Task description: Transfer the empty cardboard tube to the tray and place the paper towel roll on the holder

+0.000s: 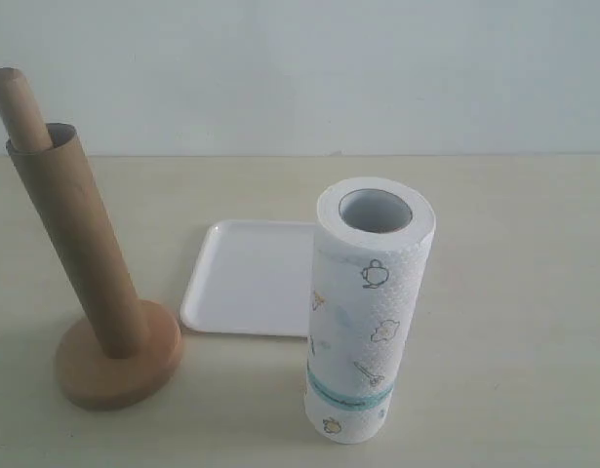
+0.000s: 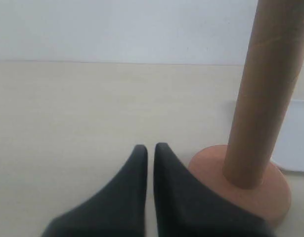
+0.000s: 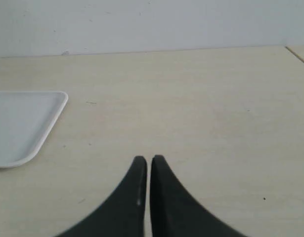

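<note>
The brown cardboard tube (image 1: 77,246) stands slipped over the dowel of the wooden holder (image 1: 119,366), whose dowel tip (image 1: 17,102) sticks out above it. The white tray (image 1: 251,278) lies flat behind the upright paper towel roll (image 1: 368,312). Neither gripper shows in the exterior view. In the left wrist view my left gripper (image 2: 151,148) is shut and holds nothing, close beside the holder's base (image 2: 240,190) and the tube (image 2: 263,94). My right gripper (image 3: 149,159) is shut over bare table, with the tray's corner (image 3: 23,126) off to one side.
The pale wooden table (image 1: 514,292) carries everything and a plain white wall stands behind it. A table edge (image 3: 297,53) shows at the far corner in the right wrist view.
</note>
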`<state>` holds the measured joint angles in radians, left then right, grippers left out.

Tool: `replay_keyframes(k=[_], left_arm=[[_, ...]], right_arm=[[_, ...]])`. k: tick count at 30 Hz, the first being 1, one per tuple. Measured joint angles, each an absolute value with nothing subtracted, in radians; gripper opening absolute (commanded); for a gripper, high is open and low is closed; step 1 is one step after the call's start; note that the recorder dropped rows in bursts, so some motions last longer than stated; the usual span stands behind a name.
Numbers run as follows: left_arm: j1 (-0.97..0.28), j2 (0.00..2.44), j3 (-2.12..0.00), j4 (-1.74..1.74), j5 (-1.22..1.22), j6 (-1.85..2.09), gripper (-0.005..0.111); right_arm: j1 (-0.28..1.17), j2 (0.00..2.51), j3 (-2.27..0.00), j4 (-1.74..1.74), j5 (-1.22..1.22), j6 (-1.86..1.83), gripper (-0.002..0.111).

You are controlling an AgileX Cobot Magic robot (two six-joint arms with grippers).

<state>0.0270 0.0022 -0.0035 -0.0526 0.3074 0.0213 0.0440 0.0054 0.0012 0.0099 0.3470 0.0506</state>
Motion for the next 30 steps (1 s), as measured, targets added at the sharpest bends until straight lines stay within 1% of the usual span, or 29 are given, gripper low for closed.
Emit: replay_keyframes(k=[23, 26, 30], left_arm=[[0.027, 0.002, -0.004, -0.053, 0.301, 0.021, 0.004], [0.027, 0.002, -0.004, -0.02, 0.248, 0.021, 0.004], [0.027, 0.002, -0.004, 0.065, 0.042, 0.021, 0.004]], right_arm=[[0.044, 0.005, 0.001, 0.01, 0.347, 0.051, 0.003], [0.044, 0.005, 0.001, 0.01, 0.347, 0.051, 0.003], [0.044, 0.005, 0.001, 0.01, 0.347, 0.051, 0.003]])
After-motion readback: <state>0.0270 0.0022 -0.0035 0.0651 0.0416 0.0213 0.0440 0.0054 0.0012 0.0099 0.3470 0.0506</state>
